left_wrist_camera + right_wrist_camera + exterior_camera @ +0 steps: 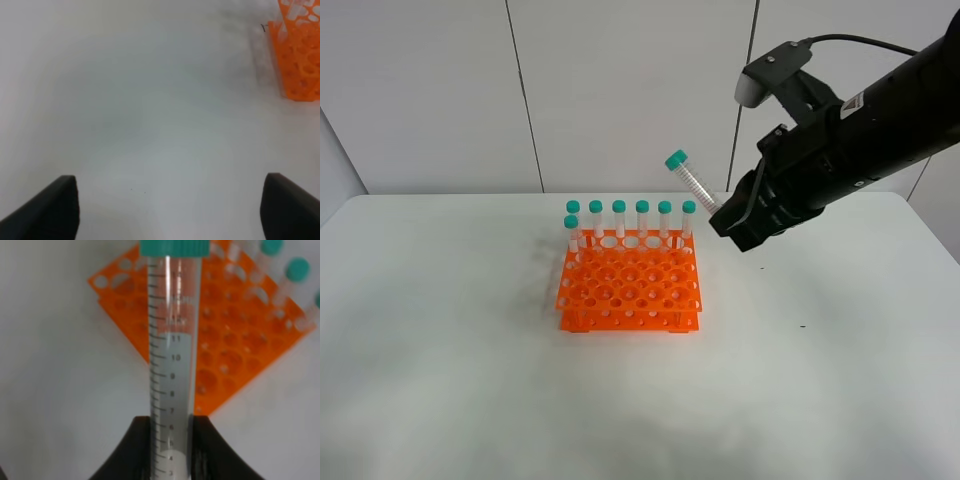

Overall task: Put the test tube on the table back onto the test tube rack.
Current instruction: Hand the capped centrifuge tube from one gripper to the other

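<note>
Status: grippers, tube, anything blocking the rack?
Right gripper shut on slim clear teal-capped test tube, tilted, aloft near bright orange plastic rack. Left gripper open, empty. Nothing in the way.

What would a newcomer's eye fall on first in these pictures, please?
The bright orange test tube rack stands on the white table, with seven teal-capped tubes upright at its far side. Near its far right corner, the right gripper holds another test tube tilted in the air, cap up.
</note>
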You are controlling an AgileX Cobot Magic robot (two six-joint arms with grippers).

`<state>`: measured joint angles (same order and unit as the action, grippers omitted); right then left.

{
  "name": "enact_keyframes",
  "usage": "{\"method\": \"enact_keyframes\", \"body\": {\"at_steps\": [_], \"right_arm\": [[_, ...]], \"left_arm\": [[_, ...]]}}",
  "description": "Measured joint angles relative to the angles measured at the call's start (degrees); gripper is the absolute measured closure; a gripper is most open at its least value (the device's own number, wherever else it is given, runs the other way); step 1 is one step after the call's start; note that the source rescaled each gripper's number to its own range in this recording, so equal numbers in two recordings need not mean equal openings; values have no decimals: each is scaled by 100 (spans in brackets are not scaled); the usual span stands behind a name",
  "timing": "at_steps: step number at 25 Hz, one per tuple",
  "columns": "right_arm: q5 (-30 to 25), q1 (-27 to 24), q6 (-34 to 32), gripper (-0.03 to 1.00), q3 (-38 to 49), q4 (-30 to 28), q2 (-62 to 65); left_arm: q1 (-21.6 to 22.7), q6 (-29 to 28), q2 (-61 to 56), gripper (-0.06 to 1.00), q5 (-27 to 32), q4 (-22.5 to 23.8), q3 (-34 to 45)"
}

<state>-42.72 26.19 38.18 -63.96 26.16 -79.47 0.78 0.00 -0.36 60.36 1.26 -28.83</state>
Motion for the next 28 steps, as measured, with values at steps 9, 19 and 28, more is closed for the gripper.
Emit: {"method": "enact_keyframes", "body": {"at_steps": [9,19,28], "right_arm": [[31,0,857,94,628,1087,-41],[118,22,1302,94,632,1697,-41],[180,22,1491,94,632,2024,-41]], "left_arm": [[0,0,78,-6,-272,-275,-243],[0,576,3158,-6,-813,-2185,-1743],[-80,3428,5740,-6,-1786,-5758,-1825]]}}
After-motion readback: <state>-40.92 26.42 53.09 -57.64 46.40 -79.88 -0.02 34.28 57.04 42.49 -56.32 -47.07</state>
